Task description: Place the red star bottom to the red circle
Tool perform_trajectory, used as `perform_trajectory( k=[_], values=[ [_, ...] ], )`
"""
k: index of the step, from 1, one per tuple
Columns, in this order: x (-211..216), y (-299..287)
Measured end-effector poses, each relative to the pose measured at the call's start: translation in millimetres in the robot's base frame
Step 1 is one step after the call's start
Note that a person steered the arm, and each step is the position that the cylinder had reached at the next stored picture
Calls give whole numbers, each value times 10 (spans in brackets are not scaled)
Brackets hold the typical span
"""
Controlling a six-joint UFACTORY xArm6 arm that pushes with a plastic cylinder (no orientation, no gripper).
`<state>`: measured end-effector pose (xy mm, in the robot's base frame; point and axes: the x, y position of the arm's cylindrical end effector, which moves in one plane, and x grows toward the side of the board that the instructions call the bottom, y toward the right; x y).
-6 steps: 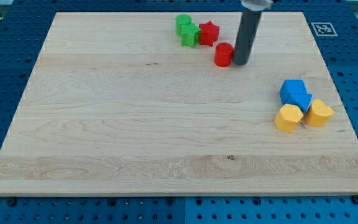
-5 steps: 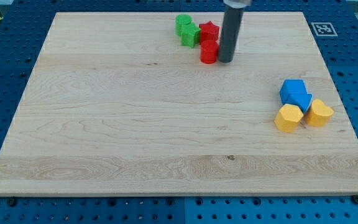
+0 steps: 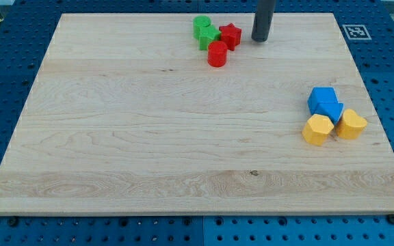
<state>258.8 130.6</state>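
Note:
The red star [image 3: 230, 35] lies near the view's top, right of centre, on the wooden board [image 3: 149, 137]. The red circle [image 3: 217, 53] sits just below and left of the star, touching or nearly touching it. My tip [image 3: 260, 39] is to the right of the red star, with a small gap between them, and up and right of the red circle.
Two green blocks [image 3: 204, 32] huddle against the left side of the red star. At the view's right, two blue blocks [image 3: 324, 102] sit above a yellow hexagon [image 3: 317, 129] and a yellow heart-like block [image 3: 351, 124].
The red circle has been pushed left, from below and right of the star to below and left of it. My tip has then moved up and right, away from the circle.

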Motion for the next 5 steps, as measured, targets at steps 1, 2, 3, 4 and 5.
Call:
perform_trajectory(
  k=[1,2,3,4,5],
  values=[
    [-310,-10],
    [-510,-235],
    [-554,-560],
    [-513,-764],
    [-314,-769]
  ],
)
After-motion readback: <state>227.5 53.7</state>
